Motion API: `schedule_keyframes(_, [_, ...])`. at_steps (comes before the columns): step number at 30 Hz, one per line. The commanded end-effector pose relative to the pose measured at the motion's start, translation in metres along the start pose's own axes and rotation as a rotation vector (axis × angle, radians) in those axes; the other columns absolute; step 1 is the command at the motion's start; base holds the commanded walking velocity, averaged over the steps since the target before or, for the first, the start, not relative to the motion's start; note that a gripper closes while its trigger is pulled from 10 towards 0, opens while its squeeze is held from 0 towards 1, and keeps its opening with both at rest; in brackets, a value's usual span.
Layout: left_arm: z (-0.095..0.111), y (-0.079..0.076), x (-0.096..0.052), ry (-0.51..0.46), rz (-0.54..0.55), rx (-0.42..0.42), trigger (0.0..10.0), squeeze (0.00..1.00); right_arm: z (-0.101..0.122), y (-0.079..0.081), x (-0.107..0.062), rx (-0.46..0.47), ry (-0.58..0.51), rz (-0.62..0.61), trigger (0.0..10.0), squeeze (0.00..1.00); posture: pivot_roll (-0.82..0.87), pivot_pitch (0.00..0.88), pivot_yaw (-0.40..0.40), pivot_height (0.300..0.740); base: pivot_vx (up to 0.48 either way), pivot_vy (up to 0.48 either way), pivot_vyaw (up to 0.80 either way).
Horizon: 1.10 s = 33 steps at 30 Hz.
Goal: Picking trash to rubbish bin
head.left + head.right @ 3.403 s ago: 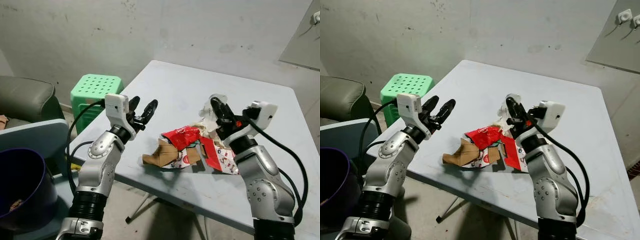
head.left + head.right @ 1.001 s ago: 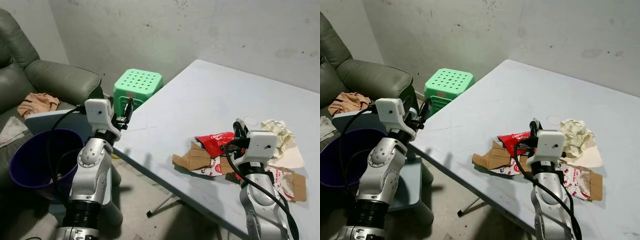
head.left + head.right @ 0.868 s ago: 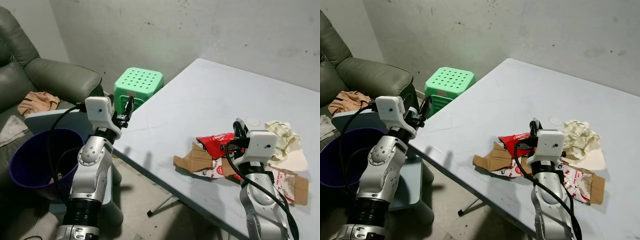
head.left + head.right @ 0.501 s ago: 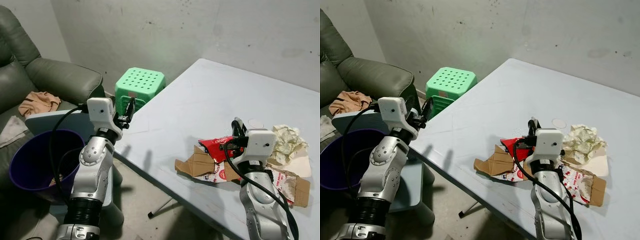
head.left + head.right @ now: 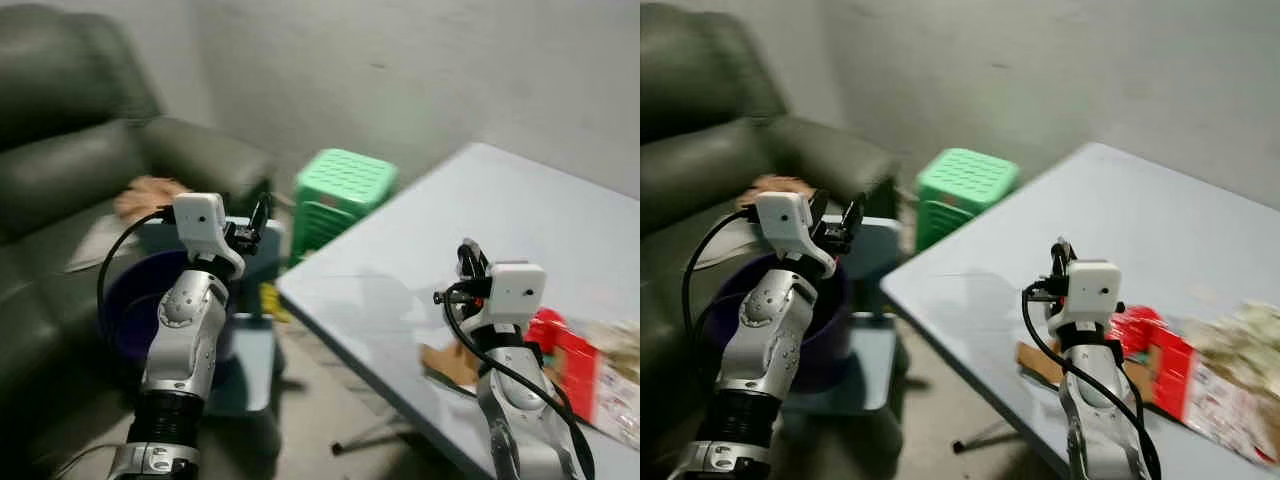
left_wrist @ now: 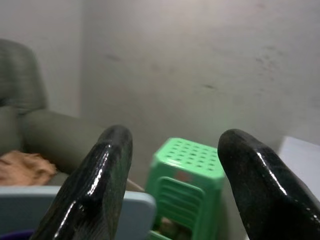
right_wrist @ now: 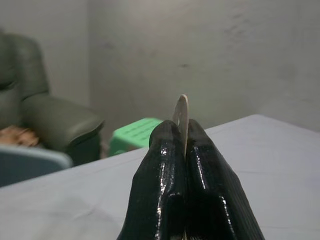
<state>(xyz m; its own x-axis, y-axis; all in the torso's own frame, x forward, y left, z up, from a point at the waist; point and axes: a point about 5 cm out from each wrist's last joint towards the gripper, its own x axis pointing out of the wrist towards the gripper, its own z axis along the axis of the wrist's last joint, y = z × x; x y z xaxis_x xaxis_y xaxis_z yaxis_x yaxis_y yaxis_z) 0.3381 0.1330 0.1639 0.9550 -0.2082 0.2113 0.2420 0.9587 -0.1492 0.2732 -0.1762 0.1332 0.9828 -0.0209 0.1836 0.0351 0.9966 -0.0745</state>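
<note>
My right gripper (image 7: pixel 181 131) is shut on a thin pale disc (image 7: pixel 182 107), seen edge-on and sticking out above the fingertips. It is raised over the table's near edge (image 5: pixel 400 395). The remaining trash lies to its right on the table: a red wrapper (image 5: pixel 555 335), brown cardboard (image 5: pixel 445 358) and crumpled paper (image 5: pixel 1240 335). The purple rubbish bin (image 5: pixel 120 295) stands on a pale blue chair at the left, behind my left arm. My left gripper (image 6: pixel 170 165) is open and empty, held up above the bin's side. The eye views are blurred.
A green plastic stool (image 5: pixel 345 185) stands between the bin and the grey table (image 5: pixel 1110 200). A dark green sofa (image 5: pixel 90 140) with a tan cloth (image 5: pixel 148 192) on it lies at the left. A pale blue chair back rises by the bin.
The camera has swung left: the trash pile now sits at the right edge and the sofa and bin show more. Both arms have swung with the camera, and the right gripper still holds the disc.
</note>
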Motion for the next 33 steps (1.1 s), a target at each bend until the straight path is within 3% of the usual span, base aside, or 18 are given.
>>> schedule_keyframes(1, [0.0021, -0.0010, 0.0014, -0.002, -0.005, 0.013, 10.0, 0.00, 0.0032, 0.0009, 0.0005, 0.010, -0.012, 0.003, 10.0, 0.00, -0.04, 0.000, -0.024, 0.740, 0.000, 0.000, 0.80])
schedule_keyframes(25, [-0.0032, 0.0012, -0.0004, 0.054, 0.032, -0.001, 10.0, 0.00, 0.0023, 0.0012, -0.0014, 0.021, -0.003, 0.022, 10.0, 0.00, -0.03, 0.000, -0.035, 0.740, 0.000, 0.000, 0.80])
schedule_keyframes(33, [-0.0041, 0.0011, -0.0036, 0.056, 0.019, -0.016, 10.0, 0.00, 0.0045, 0.0042, -0.0024, 0.053, -0.010, 0.065, 10.0, 0.00, -0.03, 0.000, -0.040, 0.740, 0.000, 0.000, 0.00])
